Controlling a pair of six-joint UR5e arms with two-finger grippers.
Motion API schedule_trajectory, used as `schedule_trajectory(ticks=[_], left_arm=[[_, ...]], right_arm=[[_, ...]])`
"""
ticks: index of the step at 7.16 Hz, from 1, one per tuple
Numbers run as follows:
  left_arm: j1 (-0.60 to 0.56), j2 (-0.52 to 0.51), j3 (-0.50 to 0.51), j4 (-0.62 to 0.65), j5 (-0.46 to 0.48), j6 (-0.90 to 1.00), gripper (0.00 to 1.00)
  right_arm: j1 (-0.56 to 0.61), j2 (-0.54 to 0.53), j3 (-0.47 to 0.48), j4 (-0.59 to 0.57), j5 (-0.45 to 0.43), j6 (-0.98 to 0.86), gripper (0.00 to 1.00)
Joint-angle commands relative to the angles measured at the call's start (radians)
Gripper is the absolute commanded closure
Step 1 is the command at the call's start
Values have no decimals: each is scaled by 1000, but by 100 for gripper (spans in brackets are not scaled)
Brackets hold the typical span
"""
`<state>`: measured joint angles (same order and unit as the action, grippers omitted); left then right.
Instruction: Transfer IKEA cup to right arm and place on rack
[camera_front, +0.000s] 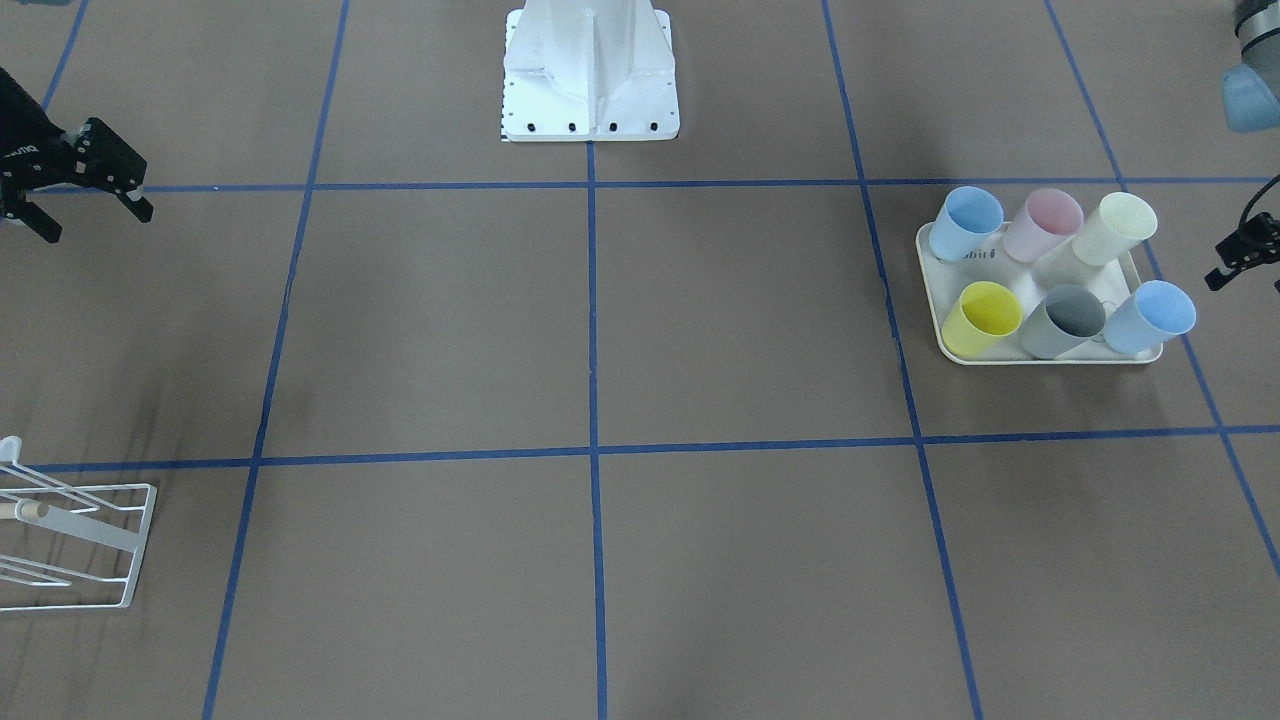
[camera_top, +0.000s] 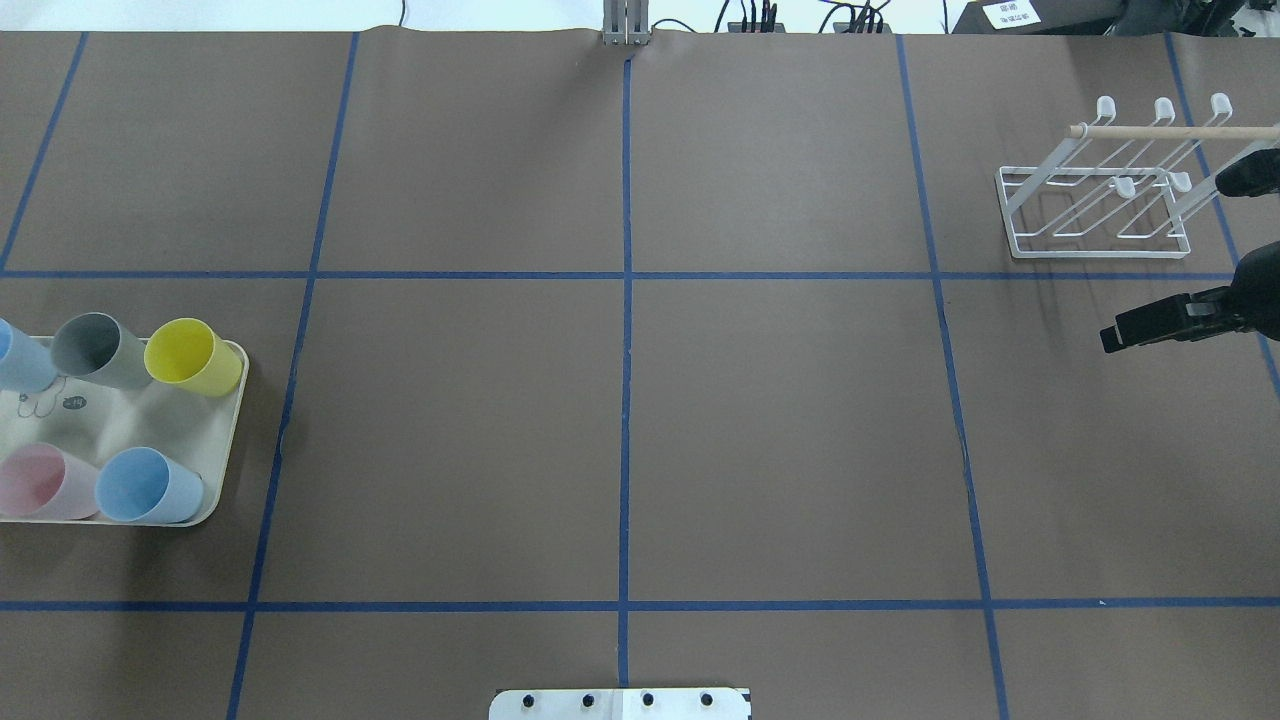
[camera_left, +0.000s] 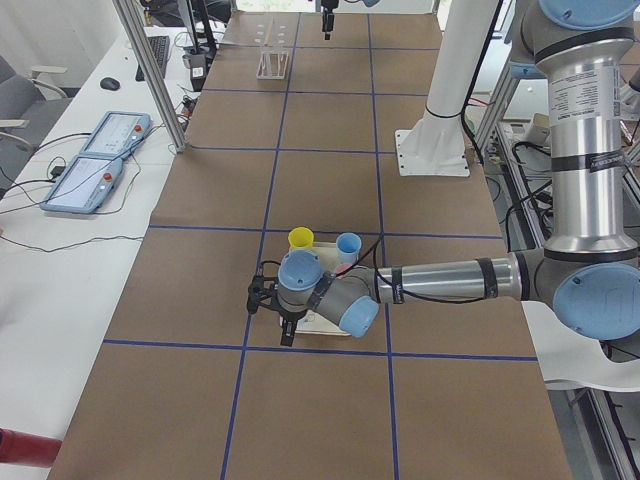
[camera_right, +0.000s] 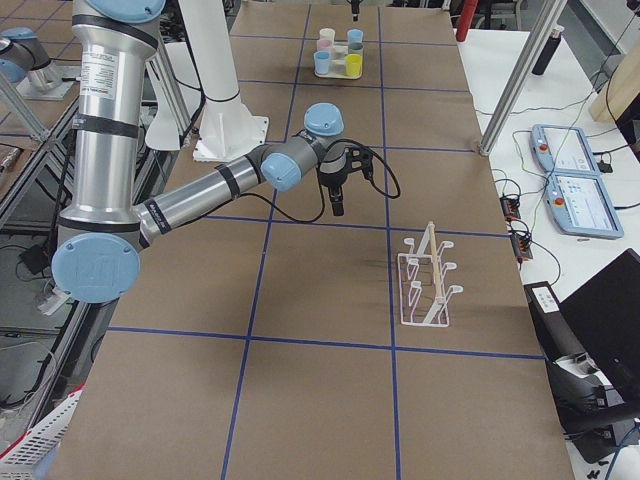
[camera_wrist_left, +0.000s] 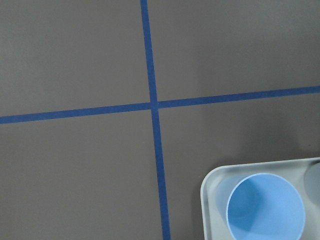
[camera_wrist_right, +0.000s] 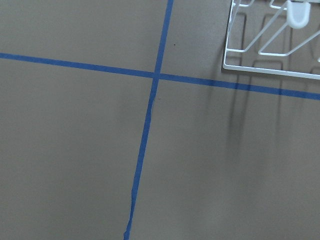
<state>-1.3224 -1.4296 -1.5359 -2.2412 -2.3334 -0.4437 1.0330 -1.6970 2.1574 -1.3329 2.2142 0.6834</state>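
Several plastic cups stand on a cream tray (camera_front: 950, 348): two blue, a pink, a cream, a yellow (camera_front: 980, 318) and a grey one (camera_front: 1065, 320). My left gripper (camera_left: 270, 318) hangs above the tray's outer end. Only one of its fingers (camera_front: 1235, 255) shows at the front view's right edge, and it looks open and empty. Below it the left wrist view shows a blue cup (camera_wrist_left: 265, 207) in the tray's corner. My right gripper (camera_front: 95, 222) hovers open and empty beside the white wire rack (camera_top: 1095, 215), near the table's right end.
The robot's white base plate (camera_front: 590, 110) sits at the middle of the near edge. Blue tape lines divide the brown table into squares. Tablets and cables lie on a side desk (camera_left: 95, 160) beyond the far edge.
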Motion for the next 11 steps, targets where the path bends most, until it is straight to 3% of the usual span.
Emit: schedule_trajectory(ticks=[1, 3, 6, 7, 8, 11], left_arm=[[58, -3, 13, -20, 45, -21, 3], [80, -3, 14, -18, 45, -21, 36], [95, -6, 14, -18, 42, -21, 64], [95, -8, 16, -18, 42, -21, 86], [95, -9, 16, -18, 42, -21, 100], [94, -18, 5, -6, -12, -23, 100]], right_arm=[[-2, 0, -1, 3, 1, 1, 0], [-2, 0, -1, 3, 1, 1, 0], [-4, 0, -2, 3, 1, 1, 0], [-4, 0, -2, 3, 2, 1, 0], [-4, 0, -2, 3, 2, 1, 0], [-4, 22, -4, 3, 4, 1, 0]])
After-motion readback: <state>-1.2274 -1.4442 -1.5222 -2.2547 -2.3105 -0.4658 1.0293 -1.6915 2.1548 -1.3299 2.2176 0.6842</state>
